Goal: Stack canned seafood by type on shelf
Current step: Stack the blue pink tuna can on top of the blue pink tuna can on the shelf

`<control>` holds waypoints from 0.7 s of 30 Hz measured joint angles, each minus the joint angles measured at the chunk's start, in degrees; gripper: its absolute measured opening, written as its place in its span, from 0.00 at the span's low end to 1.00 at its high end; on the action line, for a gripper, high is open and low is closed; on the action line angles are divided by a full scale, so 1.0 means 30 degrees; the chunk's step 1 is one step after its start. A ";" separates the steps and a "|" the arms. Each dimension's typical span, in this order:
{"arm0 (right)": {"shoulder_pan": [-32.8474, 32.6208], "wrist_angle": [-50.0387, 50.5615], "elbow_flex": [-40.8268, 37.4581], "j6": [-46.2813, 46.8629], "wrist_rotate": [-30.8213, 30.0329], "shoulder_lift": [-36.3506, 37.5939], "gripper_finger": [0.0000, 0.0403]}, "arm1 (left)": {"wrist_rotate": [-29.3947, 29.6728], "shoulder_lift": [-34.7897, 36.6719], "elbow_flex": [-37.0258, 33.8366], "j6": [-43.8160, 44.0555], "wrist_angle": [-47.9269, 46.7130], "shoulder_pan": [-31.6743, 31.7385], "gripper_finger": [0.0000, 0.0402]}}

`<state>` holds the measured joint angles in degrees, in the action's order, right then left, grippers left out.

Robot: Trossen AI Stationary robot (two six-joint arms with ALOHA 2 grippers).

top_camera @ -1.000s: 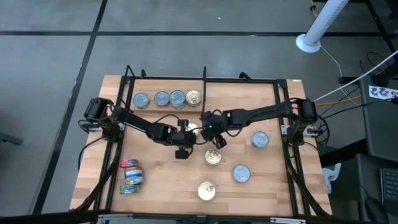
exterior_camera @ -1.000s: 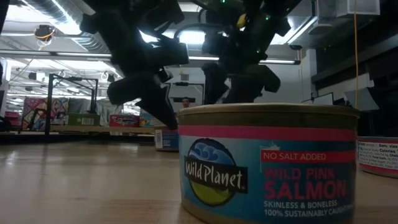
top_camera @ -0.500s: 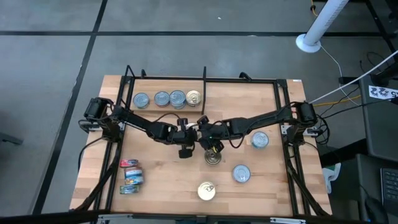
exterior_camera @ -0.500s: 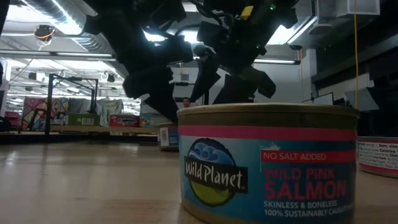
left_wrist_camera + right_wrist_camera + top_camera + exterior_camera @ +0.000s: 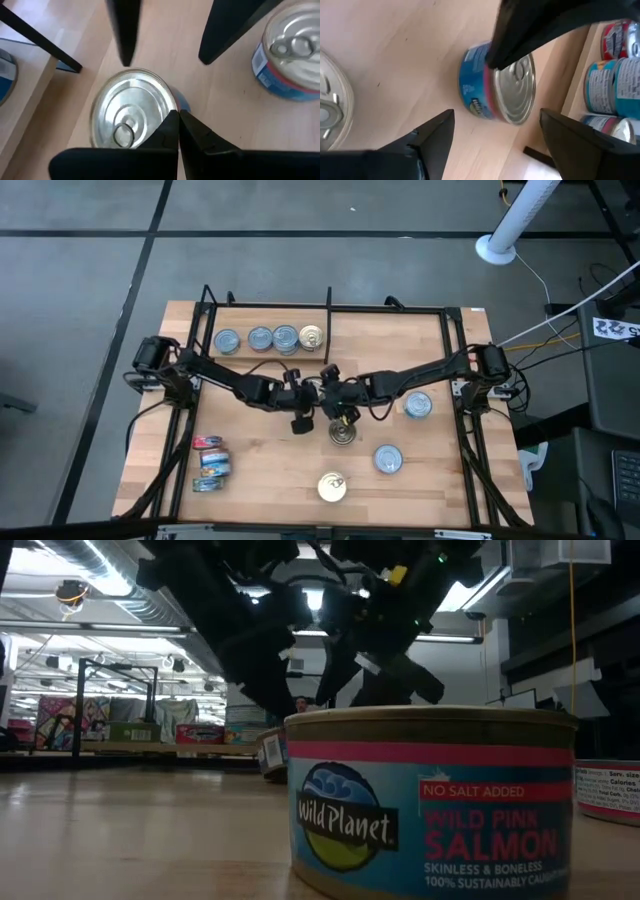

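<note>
A salmon tin with a silver pull-tab top [image 5: 131,111] and a blue-and-pink label [image 5: 479,90] is tilted on the wooden board mid-table. My left gripper [image 5: 178,120] is shut at its rim. My right gripper [image 5: 495,130] is open, and its fingers [image 5: 125,35] stand on either side of the tin's far part without touching it. In the high view both grippers [image 5: 312,394] [image 5: 329,394] meet over this tin and hide it. Several tins [image 5: 270,338] stand in a row on the shelf [image 5: 330,310] at the far left. My left gripper lays its shut fingertips against the tin's top rim [image 5: 170,107], slanting down from the table's left side. The tin is tilted, with one edge off the board.
Loose tins lie around: a gold-topped one [image 5: 343,432] just near of the grippers, two blue-topped ones [image 5: 417,405] [image 5: 388,458], another gold one [image 5: 332,487], and red-and-blue ones [image 5: 210,465] at the near left. A salmon tin [image 5: 430,800] fills the low view. The shelf's divider bar [image 5: 328,320] stands beside the row.
My right gripper has barely moved, only turning its wrist. My left gripper has rolled about its own line while rising a little, still shut.
</note>
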<state>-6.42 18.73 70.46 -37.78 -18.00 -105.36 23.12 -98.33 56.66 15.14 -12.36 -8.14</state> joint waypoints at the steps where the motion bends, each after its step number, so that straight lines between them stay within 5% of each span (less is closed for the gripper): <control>1: 0.0000 -0.0163 -0.0193 -0.0001 -0.0013 0.0000 0.72 | -0.0004 0.0123 0.0000 0.0058 -0.0018 0.0000 0.00; 10: -0.0007 -0.3291 -0.2005 0.0000 -0.1150 0.0000 0.72 | -0.0062 0.0234 0.0000 0.0467 0.0372 0.0000 0.00; 21: -0.0007 -0.3237 -0.2188 -0.0008 -0.0283 0.0000 0.72 | -0.0115 0.0249 0.0000 0.1194 0.0504 0.0251 0.00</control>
<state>-6.44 9.02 63.90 -37.80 -18.85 -105.36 22.78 -97.58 56.66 18.72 -10.85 -7.39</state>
